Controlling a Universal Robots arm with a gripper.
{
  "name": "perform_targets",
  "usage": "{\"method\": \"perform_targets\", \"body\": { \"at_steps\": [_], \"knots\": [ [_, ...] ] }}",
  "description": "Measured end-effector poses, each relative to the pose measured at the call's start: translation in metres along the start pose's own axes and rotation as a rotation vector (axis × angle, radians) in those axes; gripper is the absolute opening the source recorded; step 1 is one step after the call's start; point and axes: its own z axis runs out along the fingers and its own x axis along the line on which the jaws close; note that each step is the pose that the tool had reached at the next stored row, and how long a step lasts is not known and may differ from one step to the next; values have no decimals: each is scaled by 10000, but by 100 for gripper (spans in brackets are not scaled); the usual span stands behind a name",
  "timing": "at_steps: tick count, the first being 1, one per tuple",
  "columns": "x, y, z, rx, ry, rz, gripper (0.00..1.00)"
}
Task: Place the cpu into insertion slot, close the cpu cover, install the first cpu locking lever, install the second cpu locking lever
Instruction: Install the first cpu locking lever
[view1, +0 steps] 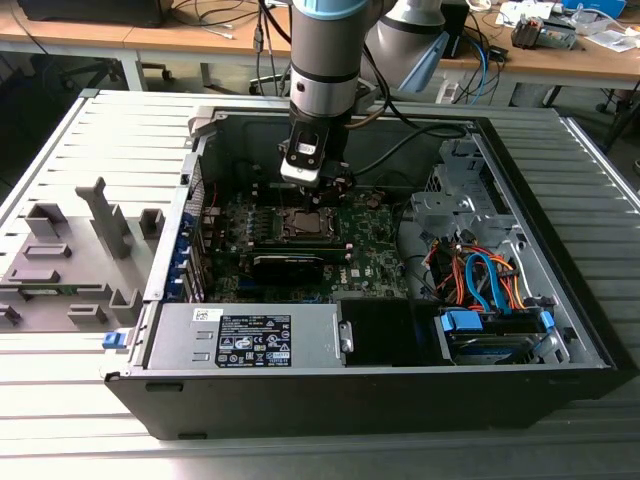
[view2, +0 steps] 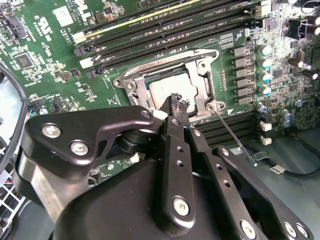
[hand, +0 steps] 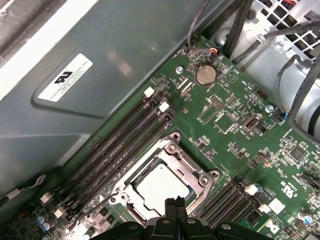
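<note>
We see the cpu (hand: 161, 187) seated in the insertion slot (hand: 142, 172), with the cpu cover (hand: 190, 165) lying flat over it (chip face visible through its window). The gripper (hand: 175, 201) hovers just above the chip, jaws pressed together, holding nothing.

First wrist view: close above the motherboard (hand: 235, 125), looking down past the pincer (hand: 175, 204) tips toward the case wall (hand: 100, 100) beyond. Second wrist view: from behind the pincer body, equally close, facing down along it. Exterior view: high, well back, looking down into the open computer case (view1: 400, 405) on the surface (view1: 60, 130). Shared by all: the cpu (hand: 162, 186) (view2: 165, 90) (view1: 305, 225) just under the pincer.
</note>
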Motion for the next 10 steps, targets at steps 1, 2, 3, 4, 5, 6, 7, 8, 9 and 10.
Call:
{"method": "perform_targets", "body": {
  "at_steps": [1, 2, 3, 4, 5, 6, 7, 8, 9, 10],
  "knots": [
    [0, 0, 0, 1, 0, -13, 11],
    [0, 0, 0, 2, 0, -41, 11],
    [0, 0, 0, 2, 0, -62, 11],
    [0, 0, 0, 2, 0, -80, 11],
    [0, 0, 0, 3, 1, -94, 11],
    [0, 0, 0, 4, 1, -106, 11],
    [0, 0, 0, 3, 1, -119, 11],
    [0, 0, 0, 4, 1, -137, 11],
    [0, 0, 0, 4, 1, -157, 11],
    [0, 0, 0, 5, 1, -173, 11]
  ]
}}
